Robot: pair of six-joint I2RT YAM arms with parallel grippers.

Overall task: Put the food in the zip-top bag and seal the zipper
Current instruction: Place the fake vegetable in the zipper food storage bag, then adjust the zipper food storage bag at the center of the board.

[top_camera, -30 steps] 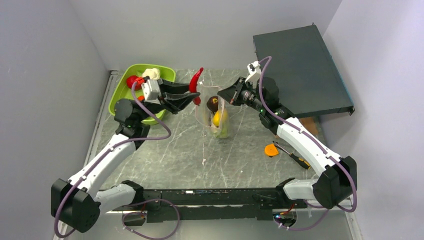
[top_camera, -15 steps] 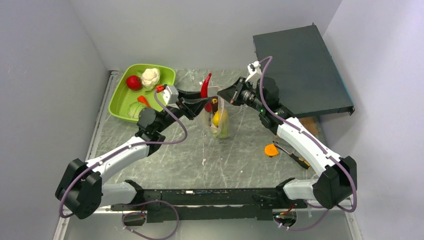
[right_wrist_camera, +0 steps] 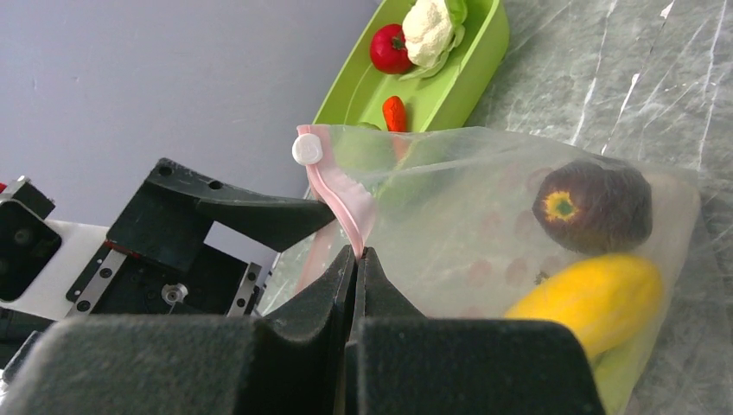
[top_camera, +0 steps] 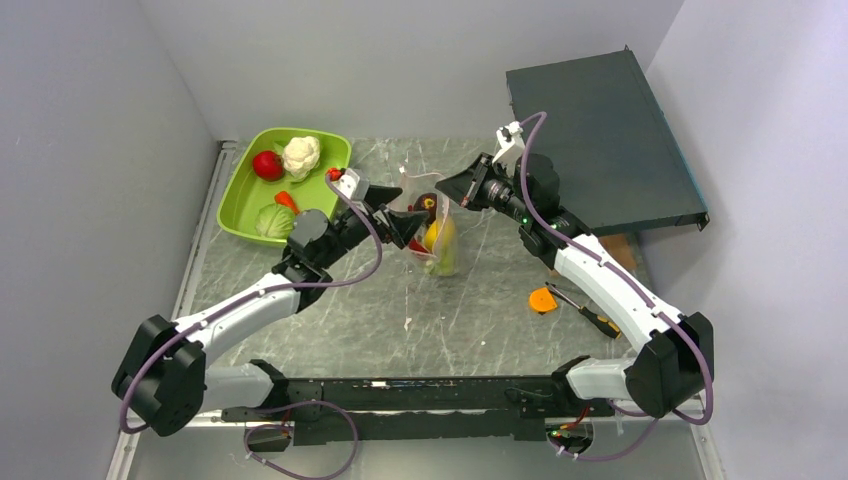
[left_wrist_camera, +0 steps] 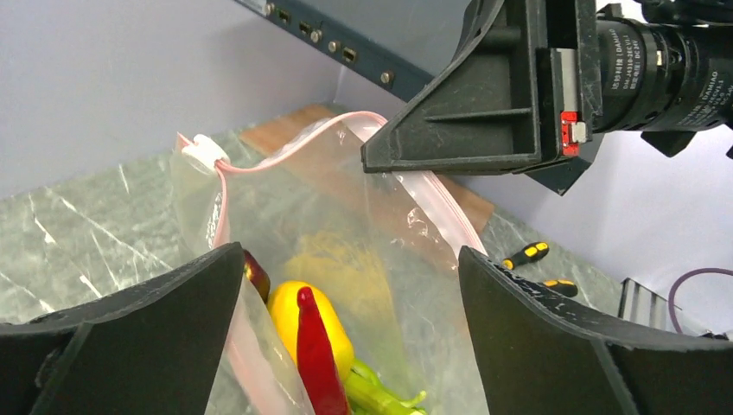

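The clear crinkly plastic zip-top bag (top_camera: 437,235) stands upright at mid-width of the grey marbled bench (top_camera: 350,310), nearer the far edge than the near one. The near half of the bench is open. A lime-green plastic tray (top_camera: 240,195) fills the far left corner. A flat dark metal case (top_camera: 600,140) covers the far right corner. An orange disc (top_camera: 543,300) and a screwdriver (top_camera: 588,312) lie toward the right edge.

The left arm slants up from the near left corner, and its left pincer (left_wrist_camera: 346,255) is spread wide at the bag's mouth, gripping nothing. The right arm bends in from the near right corner, wrist turned leftward. Its right pincer (right_wrist_camera: 359,252) is pressed narrow on the pale pink zipper strip (right_wrist_camera: 346,203), holding the mouth up some way from the white slider tab (right_wrist_camera: 306,150).

Inside the bag lie a slim red toy chilli (left_wrist_camera: 315,354), a yellow toy fruit (right_wrist_camera: 596,298), a dark purple round toy (right_wrist_camera: 592,207) and pale green stalks (left_wrist_camera: 380,402). In the tray rest a red toy tomato (top_camera: 266,165), a white cauliflower (top_camera: 301,155), a green cabbage (top_camera: 273,221) and a small orange-red piece (top_camera: 286,201).
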